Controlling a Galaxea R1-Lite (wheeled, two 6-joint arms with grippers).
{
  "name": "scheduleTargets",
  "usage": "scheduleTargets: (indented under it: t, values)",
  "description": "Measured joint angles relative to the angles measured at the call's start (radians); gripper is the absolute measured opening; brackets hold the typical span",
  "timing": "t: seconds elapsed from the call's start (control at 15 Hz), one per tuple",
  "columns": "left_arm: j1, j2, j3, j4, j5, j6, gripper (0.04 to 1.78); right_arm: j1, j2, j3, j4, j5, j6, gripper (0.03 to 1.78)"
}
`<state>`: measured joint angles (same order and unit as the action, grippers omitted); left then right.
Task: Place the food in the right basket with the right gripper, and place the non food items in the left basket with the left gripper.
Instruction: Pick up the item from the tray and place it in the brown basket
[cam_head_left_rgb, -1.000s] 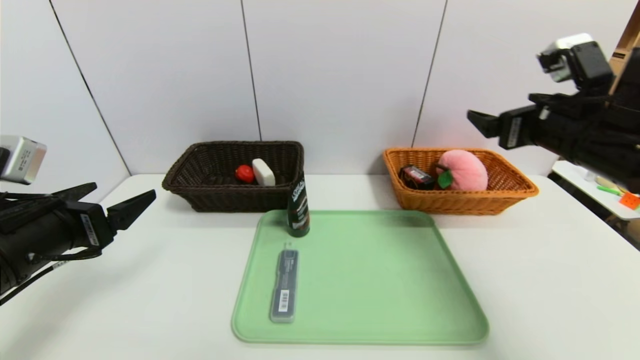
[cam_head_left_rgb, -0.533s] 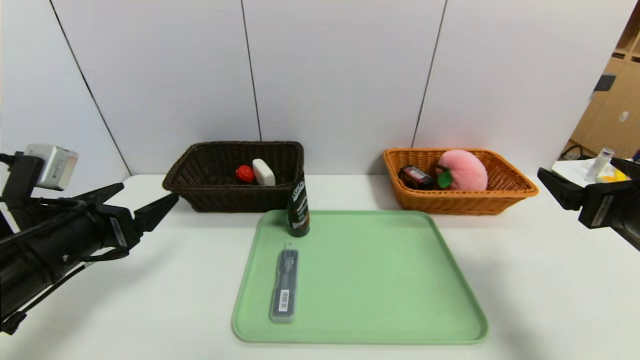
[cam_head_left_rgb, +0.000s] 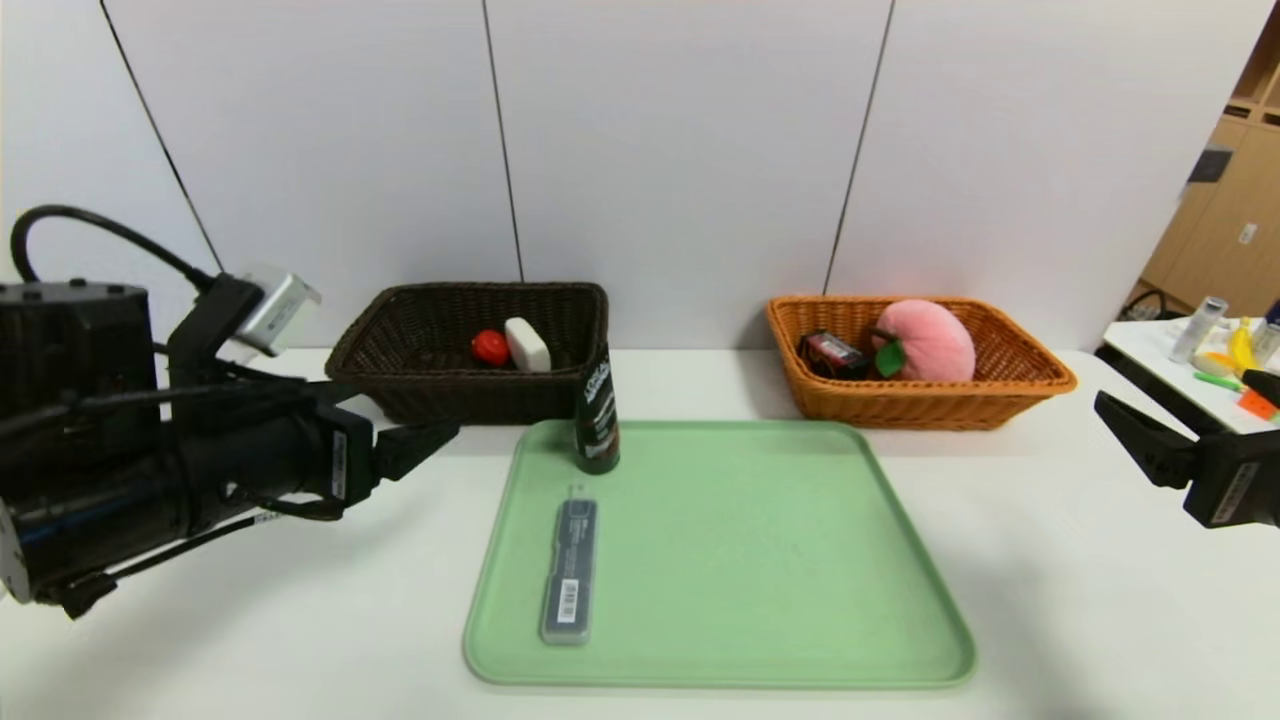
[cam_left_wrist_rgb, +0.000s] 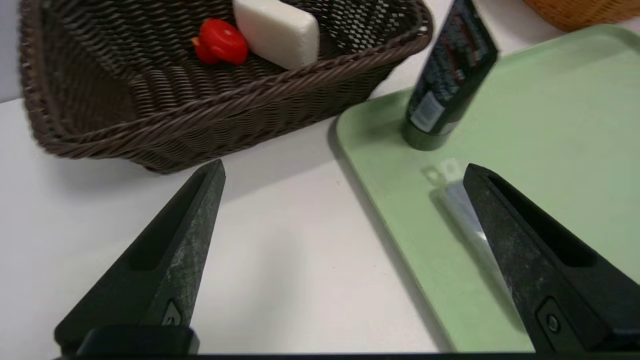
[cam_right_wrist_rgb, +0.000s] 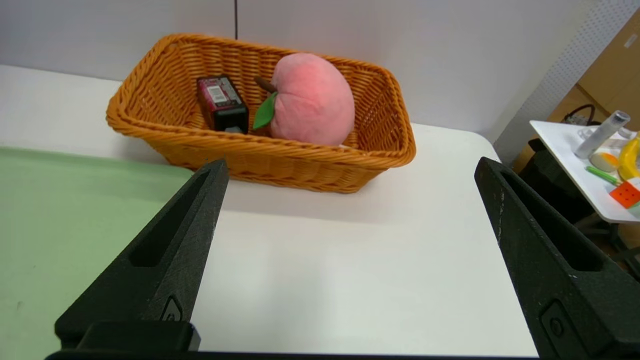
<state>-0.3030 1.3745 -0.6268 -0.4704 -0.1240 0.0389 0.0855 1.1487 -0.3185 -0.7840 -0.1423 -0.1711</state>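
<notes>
- Head view: the left gripper (cam_head_left_rgb: 425, 445) sits at middle left of the frame, over the white table (cam_head_left_rgb: 1050, 560), just off the left edge of the green tray (cam_head_left_rgb: 760, 560). On the tray's left part a dark tube (cam_head_left_rgb: 597, 415) stands upright near the top corner, and a flat grey case (cam_head_left_rgb: 569, 570) lies lengthwise below it. The brown basket (cam_head_left_rgb: 400, 385) at upper centre-left holds a red thing (cam_head_left_rgb: 489, 346) and a white block (cam_head_left_rgb: 527, 344). The orange basket (cam_head_left_rgb: 1000, 390) at upper right holds a pink plush peach (cam_head_left_rgb: 930, 339) and a small dark box (cam_head_left_rgb: 832, 353). The right gripper (cam_head_left_rgb: 1150, 450) is parked at the right edge.
- Left wrist view: the left gripper (cam_left_wrist_rgb: 345, 172) has its fingers spread wide and holds nothing. The dark tube (cam_left_wrist_rgb: 450, 85) leans at upper right, and the grey case (cam_left_wrist_rgb: 462, 205) is partly hidden behind one finger (only a blurry end shows).
- Right wrist view: the right gripper (cam_right_wrist_rgb: 350, 167) is also wide open and empty, with the orange basket (cam_right_wrist_rgb: 260, 155) at upper centre beyond its tips.
</notes>
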Motion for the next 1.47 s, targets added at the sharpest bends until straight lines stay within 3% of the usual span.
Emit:
scheduleTargets:
  t: [0.27,0.47,0.67,1.07,1.33,1.47]
  values:
    - [-0.169,0.031,-0.431,0.646,0.066,-0.179,1.69,0.0,-0.012,0.027,0.0,0.0,0.002,1.69]
    - [-0.322,0.097,-0.579,0.937,0.155,-0.404,1.69,0.0,-0.019,0.043,0.001,0.0,0.0,1.69]
    - [-0.384,0.168,-0.613,0.971,0.205,-0.518,1.69,0.0,-0.02,0.05,0.001,-0.001,-0.001,1.69]
    - [-0.411,0.323,-0.667,0.946,0.267,-0.629,1.69,-0.001,-0.024,0.074,0.001,-0.003,-0.001,1.69]
    - [-0.431,0.398,-0.633,0.872,0.287,-0.651,1.69,-0.001,-0.023,0.077,0.005,-0.003,-0.001,1.69]
    - [-0.435,0.422,-0.578,0.752,0.297,-0.643,1.69,-0.002,-0.023,0.08,0.005,-0.001,-0.001,1.69]
